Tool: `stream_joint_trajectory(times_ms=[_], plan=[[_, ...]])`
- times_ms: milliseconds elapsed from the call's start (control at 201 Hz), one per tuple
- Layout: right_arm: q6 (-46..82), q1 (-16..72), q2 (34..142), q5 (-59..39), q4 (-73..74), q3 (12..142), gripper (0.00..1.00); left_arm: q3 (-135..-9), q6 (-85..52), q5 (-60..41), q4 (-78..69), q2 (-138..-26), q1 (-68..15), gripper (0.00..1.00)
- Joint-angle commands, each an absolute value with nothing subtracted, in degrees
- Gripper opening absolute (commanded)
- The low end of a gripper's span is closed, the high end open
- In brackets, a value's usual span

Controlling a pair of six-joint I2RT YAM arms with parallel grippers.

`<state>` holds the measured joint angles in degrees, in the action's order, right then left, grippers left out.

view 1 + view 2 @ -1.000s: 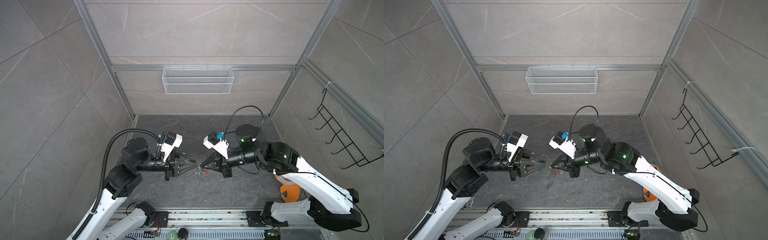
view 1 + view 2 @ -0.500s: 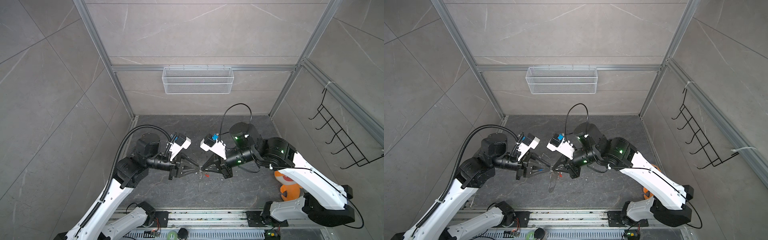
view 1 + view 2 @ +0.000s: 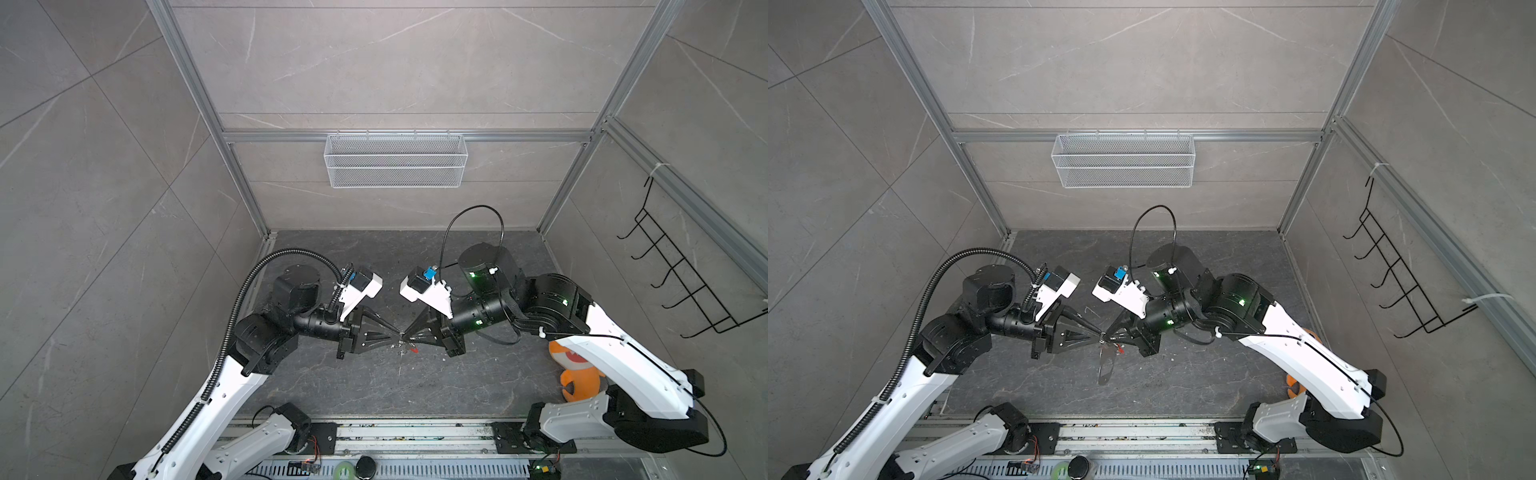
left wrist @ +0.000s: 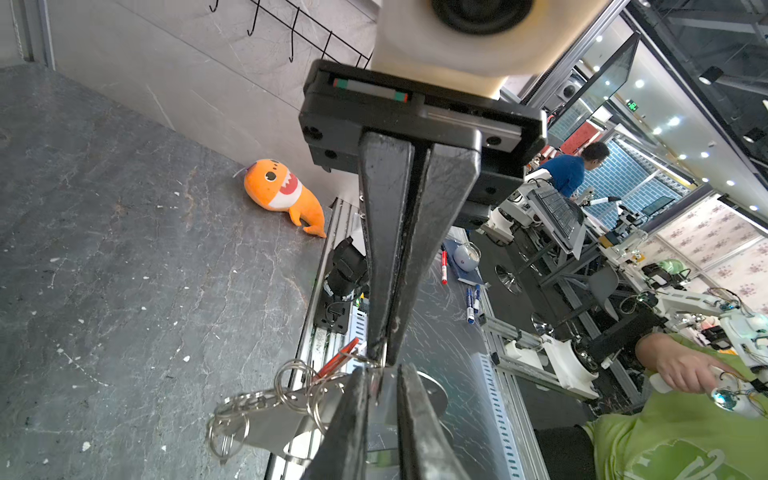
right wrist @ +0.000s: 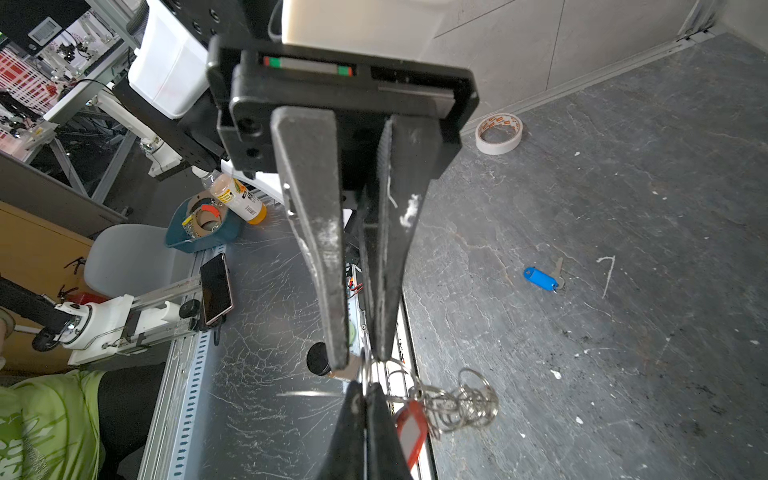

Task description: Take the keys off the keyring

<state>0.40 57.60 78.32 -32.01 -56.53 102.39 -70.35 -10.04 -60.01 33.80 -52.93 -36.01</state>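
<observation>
Grey stone walls point(image 3: 395, 62) stand around a dark grey floor point(image 3: 374, 386), and a white wire basket point(image 3: 395, 166) hangs on the back wall. The keyring point(image 4: 253, 400) is held up in the air over the middle of the floor, between the tips of two grippers. Its silver rings hang in a short bunch, and its flat grey tag point(image 4: 274, 424) hangs with them.

The right gripper point(image 3: 409, 334) comes at the keyring from one side. Its fingers point(image 4: 386, 249) are pressed tight together, and the very tips pinch one thin ring. The left gripper point(image 3: 397, 333) comes at the keyring from the other side. Its fingers point(image 5: 316, 249) are close together with only a small gap at the tips, and a bit of the keyring is in that gap, not yet pinched.

The red key point(image 5: 409, 434) hangs on the keyring, just beside the right gripper's fingers. The blue key point(image 5: 539, 279) and the small silver key point(image 5: 559, 272) lie touching each other on the floor, well apart from the keyring. A roll of tape point(image 5: 498, 148) lies farther from the keyring than those two keys. An orange toy fish point(image 4: 278, 191) lies by the wall, well apart from the keyring
</observation>
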Motion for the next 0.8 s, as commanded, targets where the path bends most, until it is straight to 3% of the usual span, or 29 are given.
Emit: stream_joint_trajectory(times_ms=[0, 40, 179, 299, 384, 792], plan=[[1.38, 57.31, 78.57, -32.85, -53.42, 103.51, 0.00, -70.08, -11.46, -61.66, 30.08, -52.73, -36.25, 0.06], [1.71, 57.31, 78.50, -33.07, -52.91, 103.30, 0.00, -69.76, -11.80, -61.67, 29.52, -52.59, -36.25, 0.00], [2.82, 57.35, 77.56, -33.27, -49.47, 101.39, 0.00, -67.66, -13.25, -59.08, 25.52, -51.00, -36.25, 0.00], [4.93, 57.35, 72.48, -29.40, -39.22, 93.97, 0.25, -62.13, -17.61, -55.25, 14.35, -46.34, -36.25, 0.00], [6.45, 57.31, 68.08, -26.37, -30.36, 87.40, 0.36, -57.89, -20.37, -52.05, 5.85, -43.08, -36.27, 0.00], [10.90, 57.31, 61.88, -26.66, -9.54, 71.32, 0.45, -45.70, -28.43, -44.73, -22.63, -38.46, -36.29, 0.00]])
